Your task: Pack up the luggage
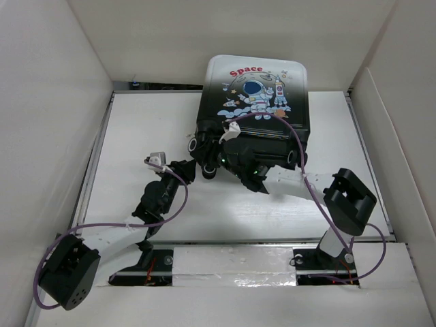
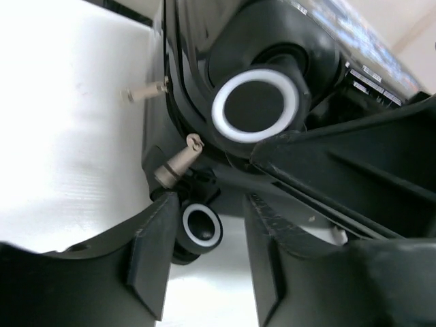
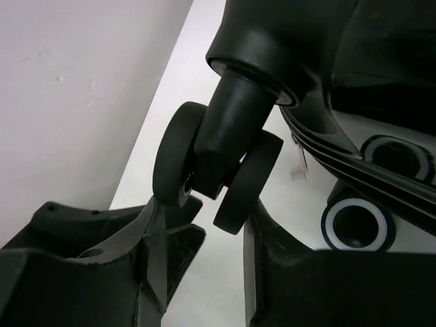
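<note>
The luggage [image 1: 255, 88] lies closed and flat at the back middle of the table, astronaut print up, its wheeled end facing me. Both grippers are at that end. My left gripper [image 1: 196, 158] [image 2: 208, 204] is open; a small white-ringed wheel [image 2: 201, 228] sits just beyond its left finger, with nothing between the pads. A larger white-ringed wheel [image 2: 255, 102] and two metal zipper pulls [image 2: 174, 163] show above. My right gripper [image 1: 225, 155] [image 3: 204, 211] has its fingertips against both sides of a black twin caster wheel [image 3: 218, 170] under the shell.
White walls [image 1: 48, 102] box in the table on the left, back and right. A purple cable [image 1: 310, 184] loops over the right arm, whose elbow [image 1: 349, 201] stands at the right. Another white-ringed wheel [image 3: 357, 225] shows to the right in the right wrist view.
</note>
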Tool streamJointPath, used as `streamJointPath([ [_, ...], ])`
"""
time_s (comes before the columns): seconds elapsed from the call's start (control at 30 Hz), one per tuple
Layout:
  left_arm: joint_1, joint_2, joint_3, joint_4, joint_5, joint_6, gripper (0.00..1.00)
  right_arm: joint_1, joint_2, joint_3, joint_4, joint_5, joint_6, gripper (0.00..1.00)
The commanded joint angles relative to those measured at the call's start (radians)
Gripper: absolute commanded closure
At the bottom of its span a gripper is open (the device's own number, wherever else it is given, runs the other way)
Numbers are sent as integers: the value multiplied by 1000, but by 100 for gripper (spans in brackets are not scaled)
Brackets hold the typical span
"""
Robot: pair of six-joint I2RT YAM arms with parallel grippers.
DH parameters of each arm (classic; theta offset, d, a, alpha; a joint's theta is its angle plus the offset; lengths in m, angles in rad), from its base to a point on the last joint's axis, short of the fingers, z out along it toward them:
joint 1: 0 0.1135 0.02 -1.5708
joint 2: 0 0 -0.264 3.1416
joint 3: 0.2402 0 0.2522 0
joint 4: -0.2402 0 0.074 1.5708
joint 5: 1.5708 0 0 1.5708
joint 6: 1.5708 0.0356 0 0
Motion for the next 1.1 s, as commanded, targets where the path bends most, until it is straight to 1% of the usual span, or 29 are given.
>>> streamJointPath([
  [0.0, 4, 36, 55, 14, 91, 46, 58, -20, -82, -59, 109, 50, -27, 97],
  [0.03, 4, 56, 65, 16, 115, 68, 57, -20, -101, -80, 114, 46, -34, 100],
  [0.07, 4, 76, 75, 15, 163, 75, 57, -20, -116, -99, 120, 31, -47, 100],
  [0.13, 4, 148, 98, 34, 204, 88, 57, -20, -160, -139, 120, 18, -59, 100],
  [0.2, 4, 195, 109, 41, 209, 85, 58, -29, -190, -159, 117, -6, -79, 100],
  [0.27, 4, 206, 100, 68, 192, 69, 58, -29, -239, -195, 119, -6, -91, 100],
  [0.3, 4, 235, 103, 85, 233, 89, 58, -29, -301, -240, 113, -16, -103, 100],
  [0.4, -6, 252, 105, 97, 266, 101, 58, -29, -346, -275, 106, -29, -114, 100],
  [0.43, -16, 266, 92, 117, 266, 108, 57, -29, -363, -289, 105, -29, -116, 100],
  [0.47, -30, 272, 88, 148, 245, 114, 53, -29, -381, -306, 108, -28, -114, 100],
  [0.53, -42, 307, 94, 172, 251, 128, 50, -29, -426, -341, 106, -31, -119, 100],
  [0.7, -42, 388, 118, 272, 269, 114, 49, -39, -466, -352, 85, -60, -136, 100],
  [0.83, -42, 451, 184, 263, 272, 129, 50, -48, -469, -354, 88, -77, -139, 100],
  [1.07, -42, 524, 235, 289, 251, 148, 52, -48, -464, -355, 99, -97, -139, 100],
])
